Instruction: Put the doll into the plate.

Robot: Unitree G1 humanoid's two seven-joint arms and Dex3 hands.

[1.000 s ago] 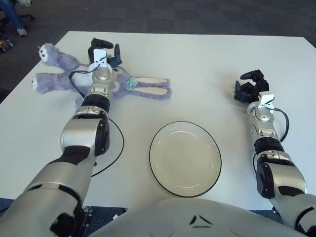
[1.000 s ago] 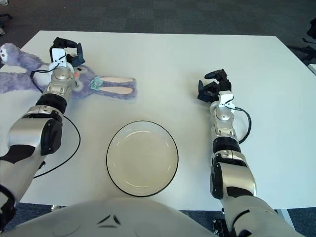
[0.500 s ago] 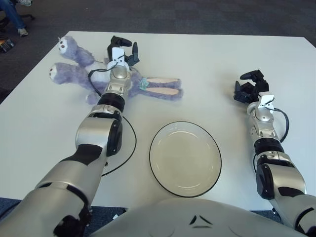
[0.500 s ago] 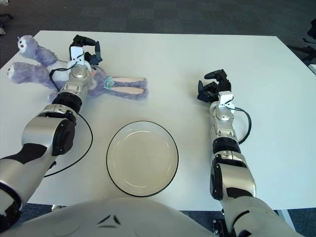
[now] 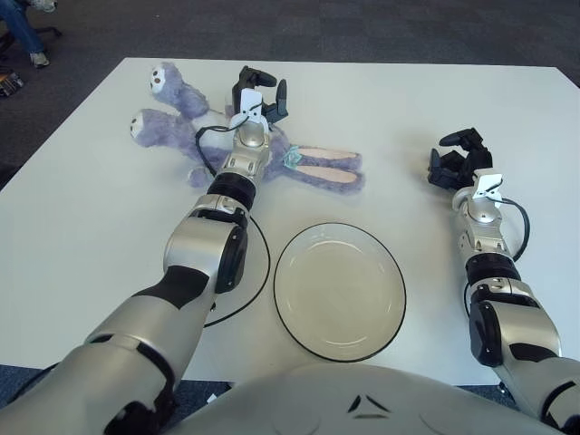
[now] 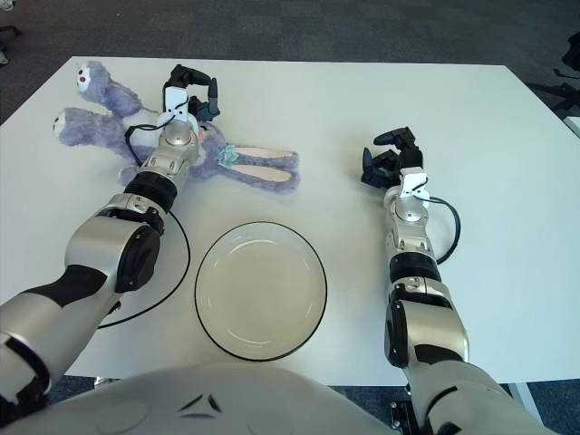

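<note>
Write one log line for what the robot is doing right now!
left hand: over doll, grip unclear | right hand: idle | plate: empty

The doll is shaggy lilac plush with smoother pink cloth lining its ears. The plate looks like glossy cream ceramic with a thin dark rim. The table is smooth matt white. Both arms have polished silver shells and black plastic joints.

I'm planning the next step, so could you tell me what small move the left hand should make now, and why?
Probably carry the doll on toward the robot's right and nearer, to the plate. The left hand sits over its body, the doll lies beyond the plate, which holds nothing. The right hand shows right of the plate.
</note>
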